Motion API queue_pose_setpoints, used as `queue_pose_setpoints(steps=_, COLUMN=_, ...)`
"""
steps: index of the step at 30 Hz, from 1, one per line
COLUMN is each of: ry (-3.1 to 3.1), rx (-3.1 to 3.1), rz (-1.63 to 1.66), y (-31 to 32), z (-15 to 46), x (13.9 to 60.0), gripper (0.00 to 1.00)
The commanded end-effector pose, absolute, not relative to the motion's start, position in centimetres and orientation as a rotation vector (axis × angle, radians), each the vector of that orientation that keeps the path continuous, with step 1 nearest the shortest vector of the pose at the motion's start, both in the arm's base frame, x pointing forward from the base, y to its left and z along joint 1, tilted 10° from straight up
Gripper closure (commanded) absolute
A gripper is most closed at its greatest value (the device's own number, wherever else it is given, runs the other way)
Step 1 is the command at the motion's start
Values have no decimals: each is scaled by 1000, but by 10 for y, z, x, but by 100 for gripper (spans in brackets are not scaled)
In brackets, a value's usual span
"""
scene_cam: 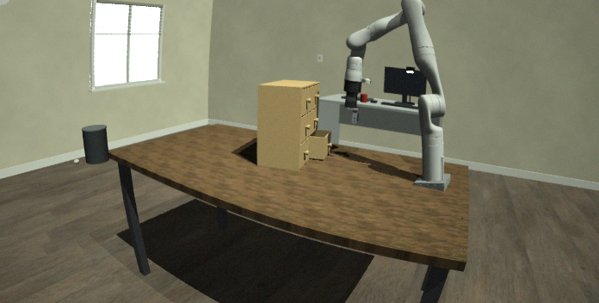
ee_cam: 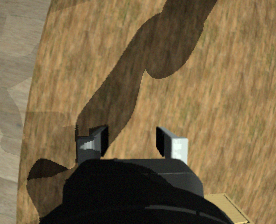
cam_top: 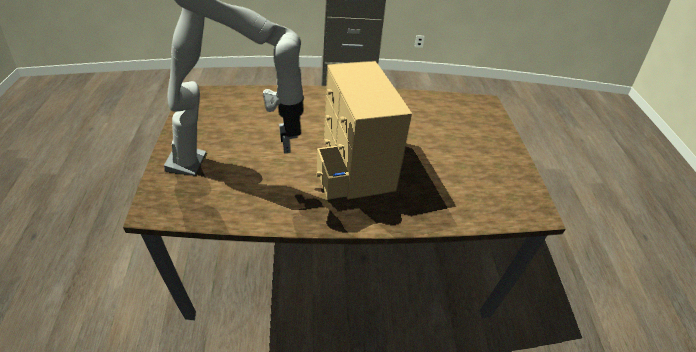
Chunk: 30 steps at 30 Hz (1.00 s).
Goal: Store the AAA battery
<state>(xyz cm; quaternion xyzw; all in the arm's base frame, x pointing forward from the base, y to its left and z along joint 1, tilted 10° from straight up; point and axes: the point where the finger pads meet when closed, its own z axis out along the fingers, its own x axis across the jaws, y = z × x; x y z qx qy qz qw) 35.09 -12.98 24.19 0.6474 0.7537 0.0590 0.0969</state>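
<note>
Top view: bottom drawer (cam_top: 331, 167) (pulled out) holds a blue battery (cam_top: 340, 174); hand (cam_top: 286, 144) spread, empty

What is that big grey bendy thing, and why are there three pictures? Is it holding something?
It is a robot arm bolted to a wooden table. At its end hangs a black tool with two fingers, like a pincer. They are spread wide open and hold nothing.

One picture looks down from high up, one looks from across the room, and one comes from a camera on the arm's wrist, peering past the fingers at the table.

On the table stands a small wooden chest. Its bottom drawer is pulled out, and something small and blue lies inside. It is too small to say what it is.
</note>
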Motion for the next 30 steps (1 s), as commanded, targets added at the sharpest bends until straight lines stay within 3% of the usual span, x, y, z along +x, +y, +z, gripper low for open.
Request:
queue_pose_setpoints(steps=1, ry=2243, rx=1914, rz=175, y=-127, z=242, x=353, gripper=0)
queue_pose_setpoints(steps=30, ry=2264, rx=1935, rz=130, y=-127, z=244, x=353, gripper=0)
